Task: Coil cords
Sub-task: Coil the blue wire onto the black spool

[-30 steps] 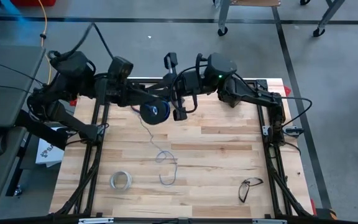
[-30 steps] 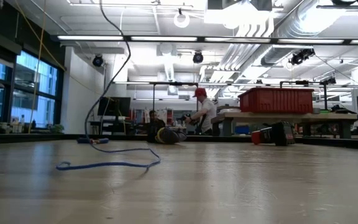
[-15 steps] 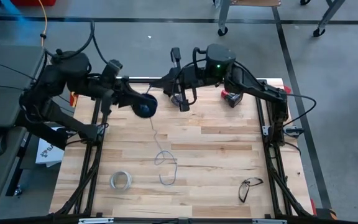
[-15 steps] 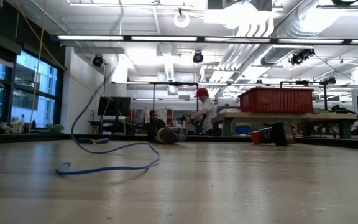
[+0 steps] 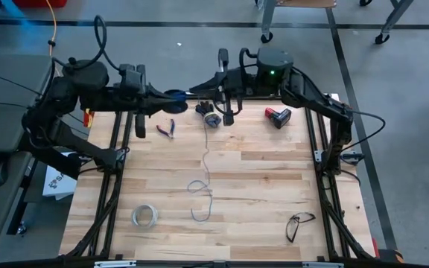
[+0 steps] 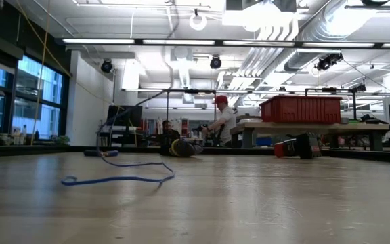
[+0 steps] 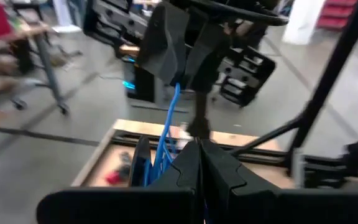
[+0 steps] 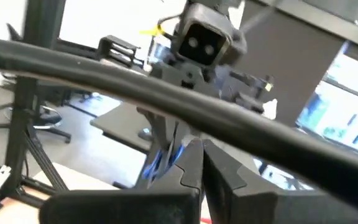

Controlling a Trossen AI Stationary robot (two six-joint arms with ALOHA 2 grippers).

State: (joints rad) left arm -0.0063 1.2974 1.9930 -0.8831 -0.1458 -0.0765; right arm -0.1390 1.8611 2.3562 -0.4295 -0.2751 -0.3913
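Note:
My left gripper (image 5: 179, 95) is above the table's far edge, shut on the small dark spool (image 5: 173, 94), which stands on edge in the air. Facing it from the right, my right gripper (image 5: 198, 91) is shut on the thin bluish wire (image 7: 169, 121) a short way from the spool. From there the wire (image 5: 204, 160) drops to the table and ends in loose loops (image 5: 198, 195) on the middle boards. The same loops (image 6: 114, 180) show in the low view. My left gripper holds the spool (image 7: 140, 167) lifted clear and on edge, its fingers level and pointing toward the table's right. The shut fingers (image 7: 188, 171) hide which part of the spool they have. My right gripper pinches the wire (image 7: 176, 90) between its two fingers. It comes level from the table's right side. One stretch runs straight to the spool; the other hangs slack to the table.
Small pliers (image 5: 167, 130) and a small grey object (image 5: 209, 117) lie near the far edge. A red and black tool (image 5: 278, 117) lies far right. A whitish tape ring (image 5: 145, 216) lies near left and glasses (image 5: 299, 223) near right. A person works in the room behind (image 6: 221, 125).
Both grippers have moved toward the table's far edge, staying shut. My left gripper has rolled, so the spool now stands edge-on instead of flat. The wire's upper stretch has shifted toward the right. The pliers and the grey object have come into view from under the arms.

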